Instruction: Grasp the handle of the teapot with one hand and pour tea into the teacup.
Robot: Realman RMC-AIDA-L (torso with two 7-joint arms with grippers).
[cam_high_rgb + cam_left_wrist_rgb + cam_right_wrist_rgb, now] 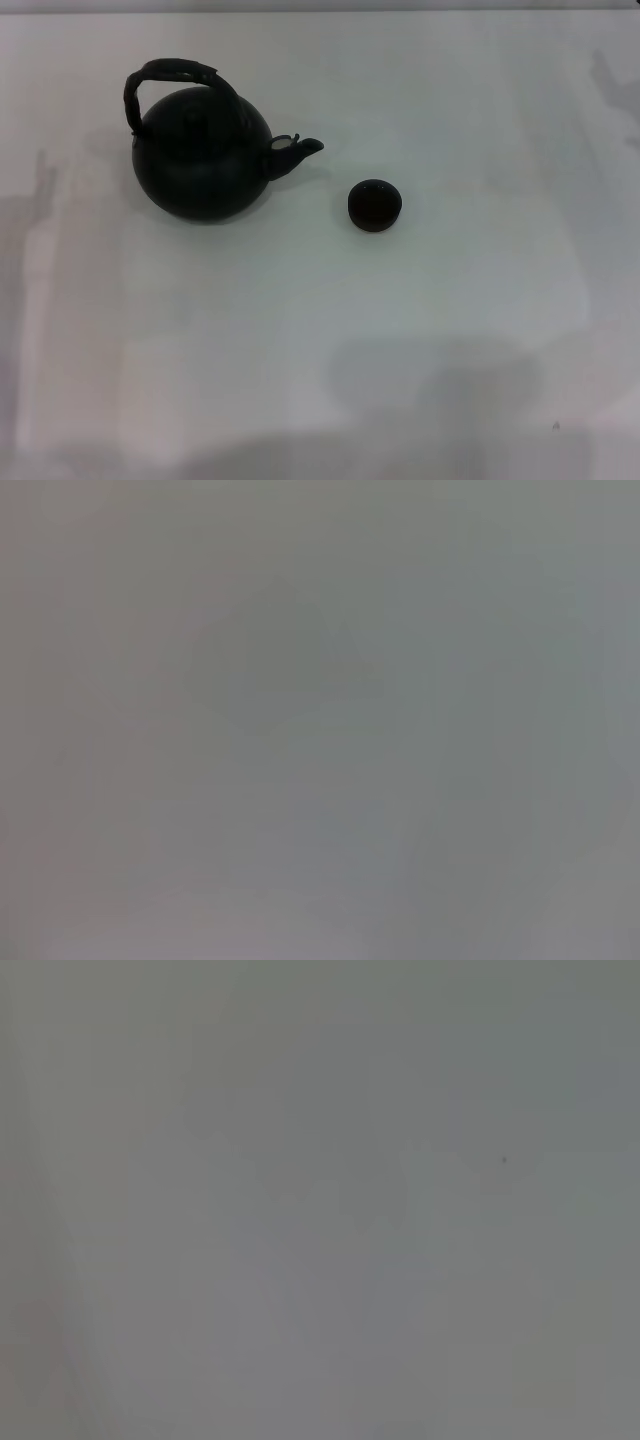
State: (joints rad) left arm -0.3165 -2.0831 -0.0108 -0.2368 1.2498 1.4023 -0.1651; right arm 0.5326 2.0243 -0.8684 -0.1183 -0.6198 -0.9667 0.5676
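Teapot seen upright on white worktop, upper left of head frame. Handle arched over top, long axis running left-right in frame. Spout pointed right, toward teacup just right of centre, near but apart. Cup contents not discernible. No hand shown in any view; neither gripper holding teapot or cup, but whether open or closed cannot be told. Wrist views filled by blank surface only. Nearer arm not settled; teapot lay toward left side.

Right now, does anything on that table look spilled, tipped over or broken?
Nothing stands out. The black teapot sits upright with its handle up and its spout toward the small dark teacup, which stands apart. The white table shows no spill.
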